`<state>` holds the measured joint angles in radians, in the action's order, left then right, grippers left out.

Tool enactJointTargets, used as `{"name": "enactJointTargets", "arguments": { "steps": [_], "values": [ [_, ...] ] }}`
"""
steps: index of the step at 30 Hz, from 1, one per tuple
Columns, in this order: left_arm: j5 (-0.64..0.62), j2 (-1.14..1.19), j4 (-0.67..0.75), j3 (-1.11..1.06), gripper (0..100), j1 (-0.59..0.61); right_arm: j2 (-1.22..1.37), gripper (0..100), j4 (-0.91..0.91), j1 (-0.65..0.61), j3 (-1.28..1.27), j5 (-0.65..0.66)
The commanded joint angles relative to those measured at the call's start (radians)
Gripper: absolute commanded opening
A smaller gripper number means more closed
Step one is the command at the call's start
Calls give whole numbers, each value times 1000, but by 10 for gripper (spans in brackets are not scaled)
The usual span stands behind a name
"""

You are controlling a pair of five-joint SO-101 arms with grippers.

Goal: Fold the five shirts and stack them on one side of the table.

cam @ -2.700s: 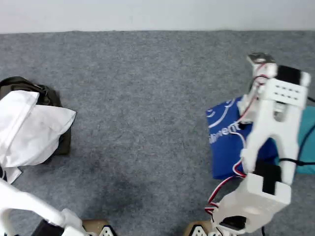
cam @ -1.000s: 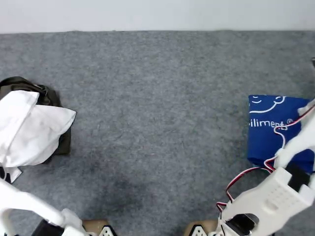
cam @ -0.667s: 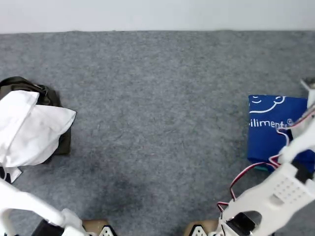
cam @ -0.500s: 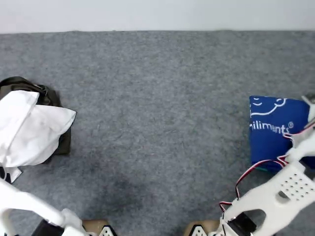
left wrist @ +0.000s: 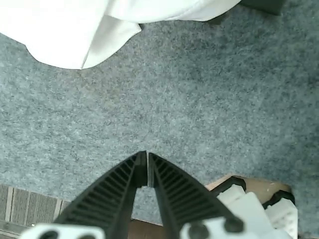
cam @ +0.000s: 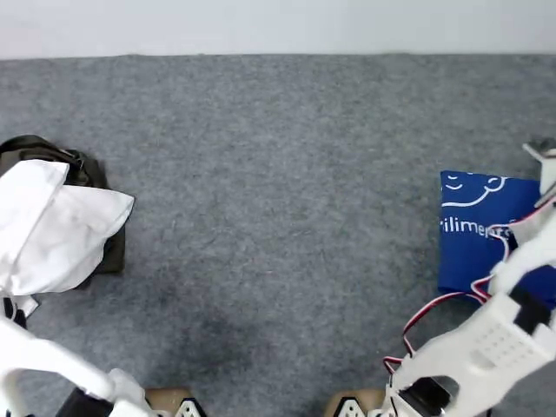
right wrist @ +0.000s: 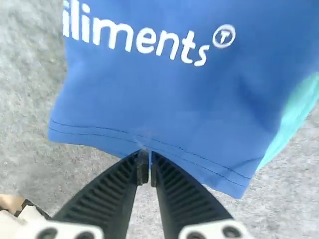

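The worktop (cam: 278,174) was covered in coarse, speckled grey carpet-like felt. At its right edge lay the folded blue cloth shirt (cam: 473,234) (right wrist: 164,89), a smooth rectangle with white lettering and a double-stitched hem. It rested on a teal cloth shirt (right wrist: 294,114) whose edge peeked out along one side. The right end effector (right wrist: 144,154), with black ribbed wedge-shaped fingers, was pressed narrow at the blue hem, with no fabric caught at its tips. The white plastic right arm (cam: 486,347), trailing red and white wires, crossed the near right corner.

At the left edge, a crumpled white cloth shirt (cam: 52,226) (left wrist: 75,25) lay in soft loose folds over a dark olive cloth shirt (cam: 35,148) (left wrist: 264,5). The left end effector (left wrist: 148,159), equally black and ribbed, hung above bare felt near the white shirt with its fingers closed together on nothing.

Compared with the first earlier frame, the blue shirt had shifted from further in on the worktop out to the right edge. The right arm had swung rightward and lower with it, and the left pile sat as before.
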<state>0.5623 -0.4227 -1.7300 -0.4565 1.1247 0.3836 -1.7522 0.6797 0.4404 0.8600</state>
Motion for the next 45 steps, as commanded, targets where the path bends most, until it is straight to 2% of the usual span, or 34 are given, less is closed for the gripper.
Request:
{"name": "enactJointTargets", "arguments": {
  "steps": [1, 6, 12, 15, 21, 26, 29, 36, 40, 45],
  "values": [
    [6, -84, 0, 15, 15, -2, -107, 9, -42, -33, 52, -8],
    [6, -250, 34, 5, 15, -52, -160, 9, -44, -94, 51, -210],
    [0, -353, 37, 7, 15, -229, -228, 9, -45, -173, 51, -480],
    [-92, -350, 89, 4, 16, -292, -280, 9, -45, -228, 3, -535],
    [-163, -255, 155, 22, 88, -417, -400, 9, -42, -335, -192, -600],
    [-146, -140, 178, 102, 176, -425, -467, 9, -42, -348, -307, -600],
    [-137, -49, 269, 111, 242, -420, -470, 9, -41, -343, -384, -598],
    [-55, 222, 439, 117, 250, -417, -467, 9, -38, -349, -446, -601],
    [23, 384, 471, 163, 250, -411, -467, 9, -27, -349, -446, -600],
    [21, 608, 532, 277, 250, -402, -467, 9, -36, -349, -448, -603]
  ]
}}
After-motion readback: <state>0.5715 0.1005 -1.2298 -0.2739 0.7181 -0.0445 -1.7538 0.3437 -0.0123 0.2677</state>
